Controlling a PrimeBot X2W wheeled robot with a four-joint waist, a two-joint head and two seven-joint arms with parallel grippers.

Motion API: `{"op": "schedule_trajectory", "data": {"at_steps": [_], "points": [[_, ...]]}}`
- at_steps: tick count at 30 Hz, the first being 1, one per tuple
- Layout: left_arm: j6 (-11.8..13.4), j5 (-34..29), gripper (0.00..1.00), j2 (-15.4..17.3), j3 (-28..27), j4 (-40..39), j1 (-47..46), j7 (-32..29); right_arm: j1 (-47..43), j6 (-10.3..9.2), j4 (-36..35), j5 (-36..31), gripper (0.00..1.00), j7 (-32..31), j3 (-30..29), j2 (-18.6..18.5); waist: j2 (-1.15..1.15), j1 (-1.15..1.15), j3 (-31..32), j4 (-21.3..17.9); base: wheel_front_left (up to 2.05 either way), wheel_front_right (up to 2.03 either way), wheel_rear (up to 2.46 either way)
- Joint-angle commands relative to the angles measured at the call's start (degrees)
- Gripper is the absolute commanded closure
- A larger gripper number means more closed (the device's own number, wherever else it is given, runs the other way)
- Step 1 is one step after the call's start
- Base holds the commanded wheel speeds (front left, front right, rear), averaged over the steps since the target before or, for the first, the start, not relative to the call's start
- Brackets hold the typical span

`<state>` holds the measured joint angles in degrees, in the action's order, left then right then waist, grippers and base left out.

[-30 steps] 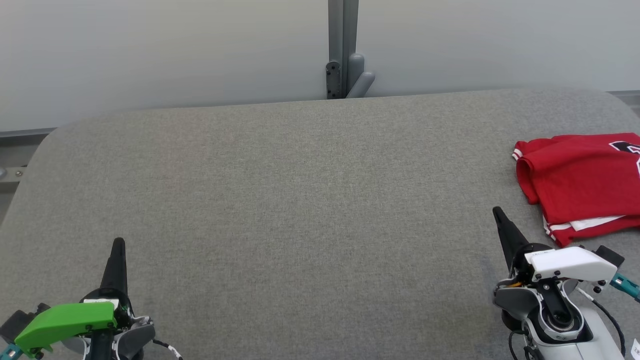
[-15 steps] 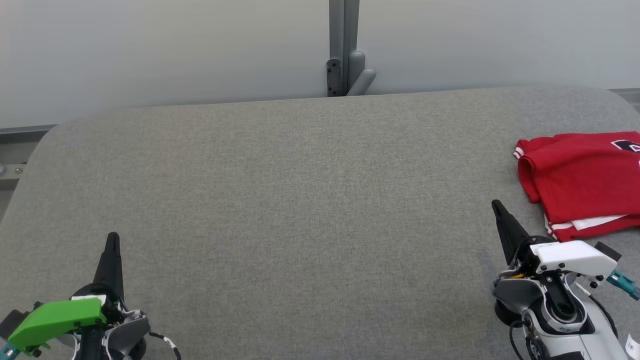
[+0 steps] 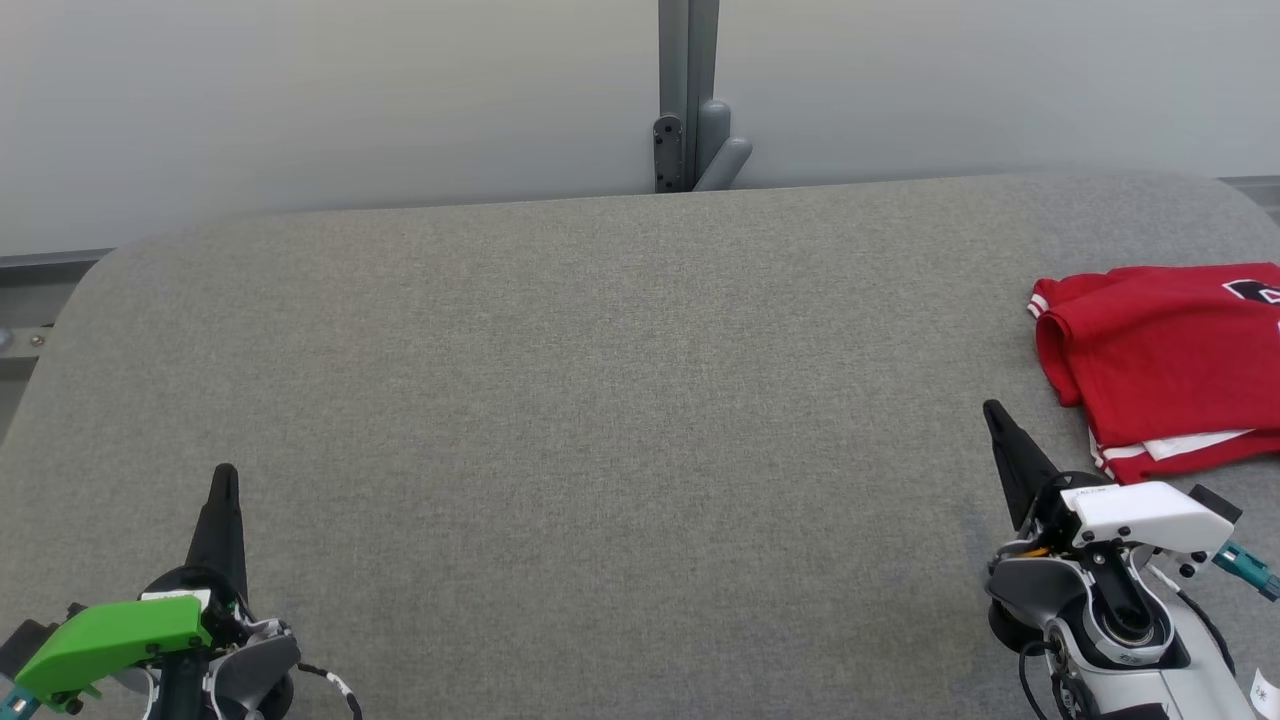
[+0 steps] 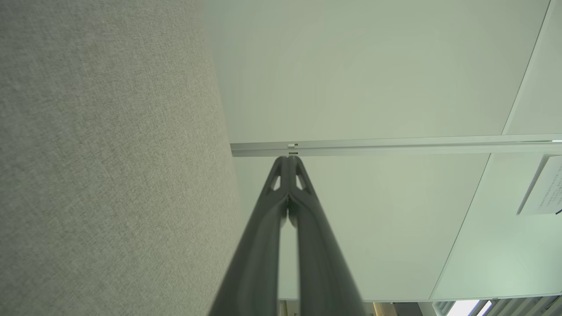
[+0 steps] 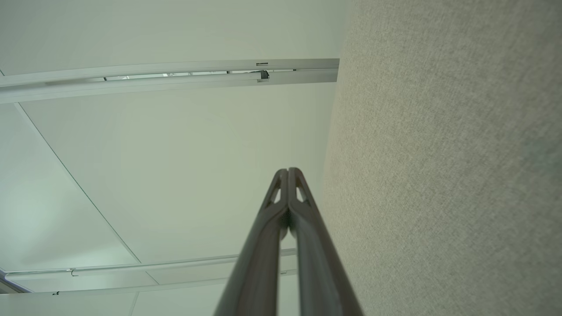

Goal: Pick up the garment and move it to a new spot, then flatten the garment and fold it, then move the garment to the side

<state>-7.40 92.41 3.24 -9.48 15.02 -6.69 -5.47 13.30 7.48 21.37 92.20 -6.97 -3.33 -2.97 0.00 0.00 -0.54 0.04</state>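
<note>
Item: red garment, folded, lay at right edge of frame on grey bench, seemingly set aside as finished. Left tool, right tool: both closed, empty, parked in lower corners.

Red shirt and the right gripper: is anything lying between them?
Nothing. In the head view, the stretch of grey table between the red shirt and the right gripper is bare.

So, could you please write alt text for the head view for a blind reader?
A folded red garment lies at the right edge of a grey padded table. The left gripper, shut and empty, sits lower left; the right gripper, also shut, lower right near the garment.
</note>
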Motion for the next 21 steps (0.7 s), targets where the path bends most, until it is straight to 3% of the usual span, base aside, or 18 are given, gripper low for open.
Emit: {"op": "schedule_trajectory", "data": {"at_steps": [1,21], "points": [[-0.3,-0.2,1.0,0.0,-0.2,0.0,-0.8,-0.2,0.5,0.02,0.0,0.3,1.0,-0.2,-0.2,0.0,0.0,0.0,0.0,0.0,0.0,0.0,0.0],[-0.3,-0.5,1.0,-0.1,-0.4,0.1,-0.8,-0.3,0.5,0.02,0.1,0.2,1.0,-0.3,-0.2,0.0,0.0,0.0,0.0,0.0,0.0,0.0,0.0]]}}
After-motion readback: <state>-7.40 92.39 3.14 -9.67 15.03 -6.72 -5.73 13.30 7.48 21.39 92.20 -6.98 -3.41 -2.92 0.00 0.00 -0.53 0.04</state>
